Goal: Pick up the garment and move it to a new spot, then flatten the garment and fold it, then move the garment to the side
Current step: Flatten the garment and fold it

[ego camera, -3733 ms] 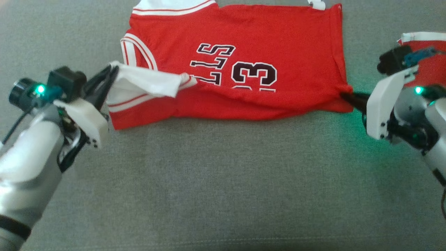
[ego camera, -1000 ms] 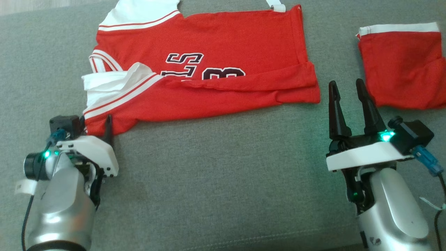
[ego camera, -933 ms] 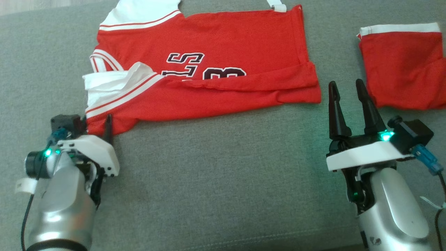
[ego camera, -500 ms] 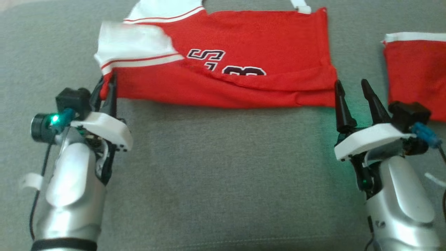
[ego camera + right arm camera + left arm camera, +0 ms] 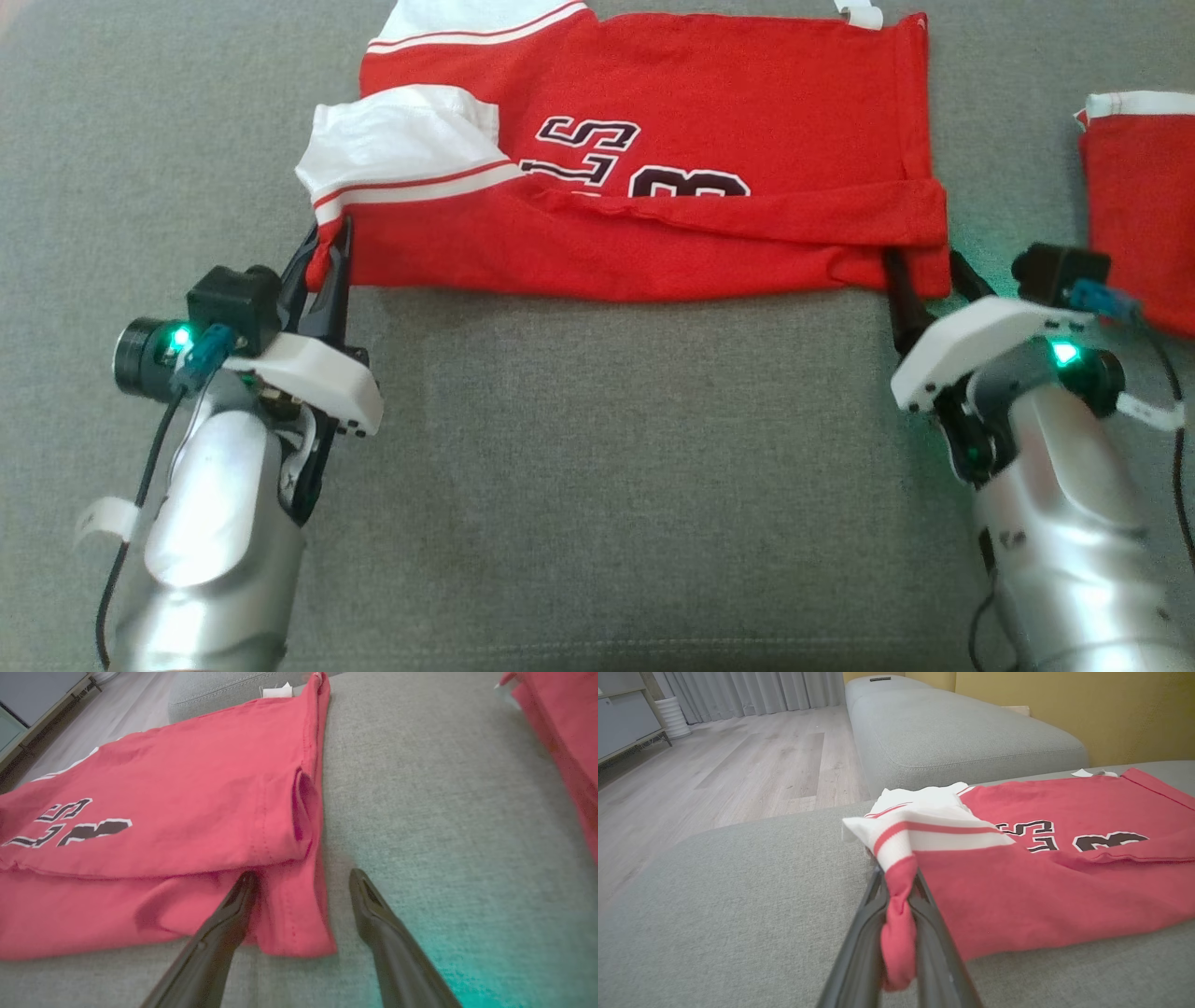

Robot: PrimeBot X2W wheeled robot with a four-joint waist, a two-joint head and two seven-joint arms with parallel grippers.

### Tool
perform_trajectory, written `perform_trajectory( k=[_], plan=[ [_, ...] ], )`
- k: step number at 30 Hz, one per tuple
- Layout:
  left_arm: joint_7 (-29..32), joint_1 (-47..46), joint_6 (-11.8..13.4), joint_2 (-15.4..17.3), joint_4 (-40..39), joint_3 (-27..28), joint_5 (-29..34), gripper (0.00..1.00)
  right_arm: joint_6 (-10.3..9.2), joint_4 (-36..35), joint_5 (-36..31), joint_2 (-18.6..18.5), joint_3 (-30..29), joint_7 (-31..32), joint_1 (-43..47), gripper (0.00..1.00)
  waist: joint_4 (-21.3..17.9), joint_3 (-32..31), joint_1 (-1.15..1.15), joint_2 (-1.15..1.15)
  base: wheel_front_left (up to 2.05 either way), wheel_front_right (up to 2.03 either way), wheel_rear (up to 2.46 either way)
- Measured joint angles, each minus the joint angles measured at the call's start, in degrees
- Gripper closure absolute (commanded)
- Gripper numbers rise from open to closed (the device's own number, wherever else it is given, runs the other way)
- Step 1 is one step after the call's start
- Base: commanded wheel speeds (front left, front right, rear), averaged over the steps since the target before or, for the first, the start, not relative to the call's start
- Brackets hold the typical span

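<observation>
Garment point(image 5: 653, 252), red with white trim and dark lettering, spread flat across the far part of a grey couch point(image 5: 597, 467), near edge doubled over the print. Left gripper point(image 5: 329, 245) clenched on its near left corner, a wad of red cloth pinched between the fingers point(image 5: 861, 952); right gripper point(image 5: 922, 263) released, jaws wide astride the near right corner, one finger on the cloth, the other on bare couch. Well off to the right, apart, another red piece point(image 5: 1139, 205) with a white band.
</observation>
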Motion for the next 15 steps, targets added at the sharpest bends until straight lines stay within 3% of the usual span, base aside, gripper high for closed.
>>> perform_trajectory(
  k=[2,3,4,5,15],
  plan=[
    [0.0,0.0,0.0,0.0,0.0,0.0,0.0,1.0,0.0,2.2,1.8,-0.1,0.7,0.2,-1.9,0.0,0.0,0.0,0.0,0.0,0.0,0.0,0.0],
    [0.0,0.0,0.0,0.0,0.1,0.0,-0.1,1.0,0.0,3.4,2.1,-0.2,1.3,0.4,-2.7,0.24,0.0,-0.1,0.0,0.0,0.0,0.0,0.0],
    [0.0,0.1,0.0,0.0,0.2,0.0,-0.1,1.0,0.0,4.4,2.1,-0.3,1.9,0.5,-3.4,0.24,0.0,-0.2,0.0,0.0,0.0,0.0,0.0],
    [0.0,0.1,0.0,0.0,0.4,0.0,-0.1,1.0,0.0,5.0,2.1,-0.4,2.6,0.5,-3.8,1.0,0.0,-0.3,0.0,0.0,0.0,0.0,0.0],
    [0.0,2.6,0.0,0.6,2.4,0.5,-0.5,1.0,0.0,10.2,-0.7,-0.1,2.8,-2.6,-4.3,1.0,-1.0,-3.5,0.0,0.0,0.0,0.0,0.0]
  ],
)
